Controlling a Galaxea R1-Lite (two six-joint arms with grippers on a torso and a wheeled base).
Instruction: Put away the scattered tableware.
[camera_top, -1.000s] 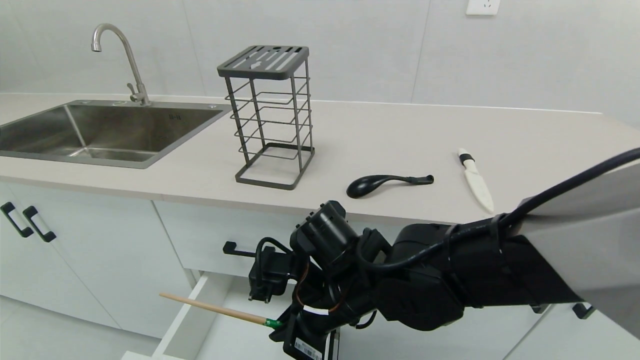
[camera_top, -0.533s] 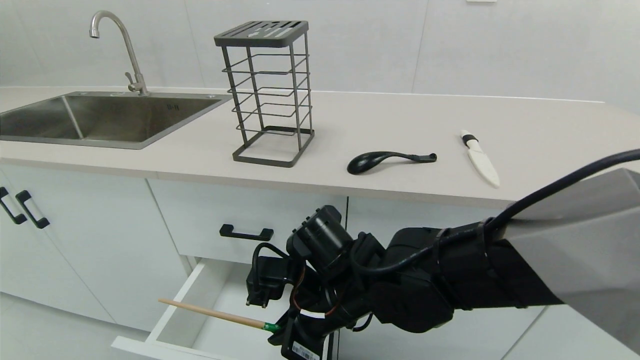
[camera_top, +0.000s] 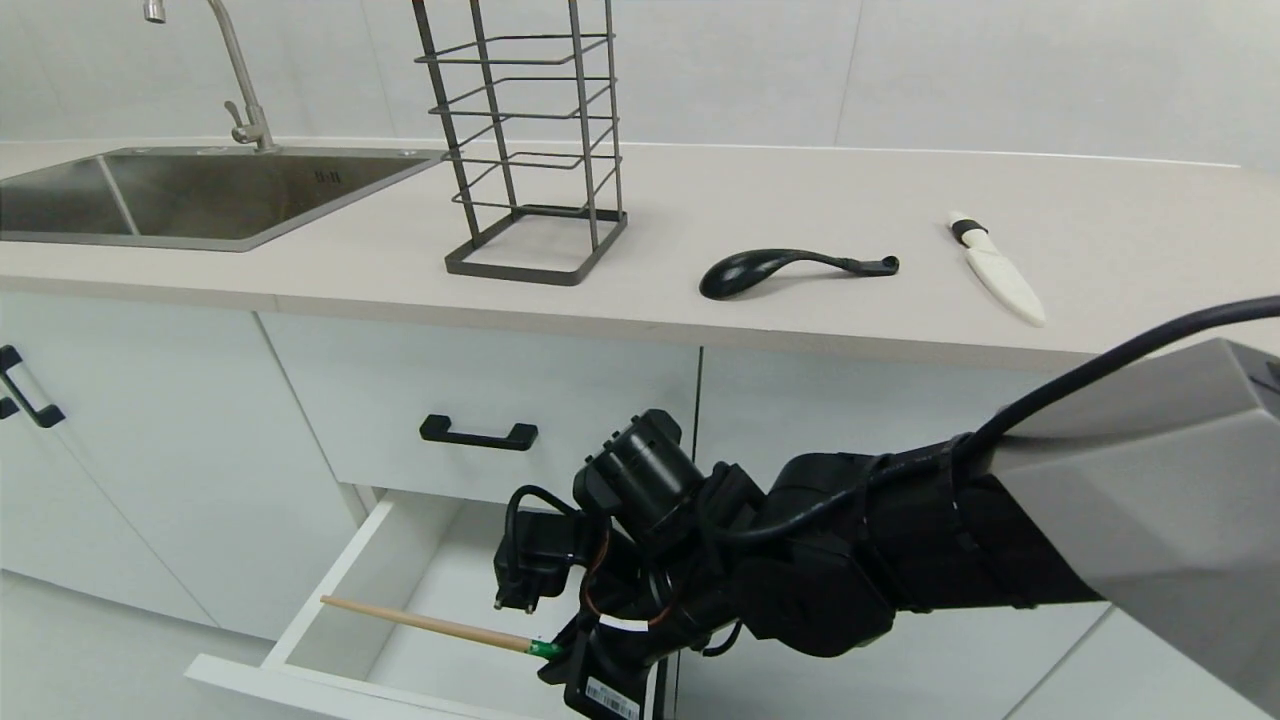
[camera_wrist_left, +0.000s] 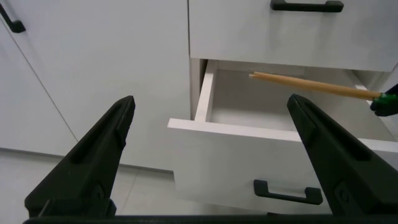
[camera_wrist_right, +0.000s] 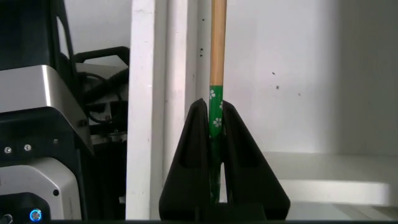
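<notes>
A wooden chopstick (camera_top: 430, 625) with a green end hangs level over the open white drawer (camera_top: 330, 600), and my right gripper (camera_top: 560, 655) is shut on that green end. The right wrist view shows the fingers (camera_wrist_right: 198, 134) pinching the green part of the chopstick (camera_wrist_right: 217, 56) above the drawer's inside. My left gripper (camera_wrist_left: 211, 162) is open, low in front of the drawer (camera_wrist_left: 236, 134), with the chopstick (camera_wrist_left: 311, 84) farther off. A black spoon (camera_top: 790, 270) and a white knife (camera_top: 995, 268) lie on the countertop (camera_top: 850, 210).
A dark wire rack (camera_top: 530, 150) stands on the counter left of the spoon, with a steel sink (camera_top: 200, 190) and tap at the far left. A shut drawer with a black handle (camera_top: 478, 433) sits above the open one. Cabinet doors are to the left.
The head camera has dipped, so the counter sits higher in the picture and more of the open drawer shows. The right gripper still holds the chopstick over the drawer.
</notes>
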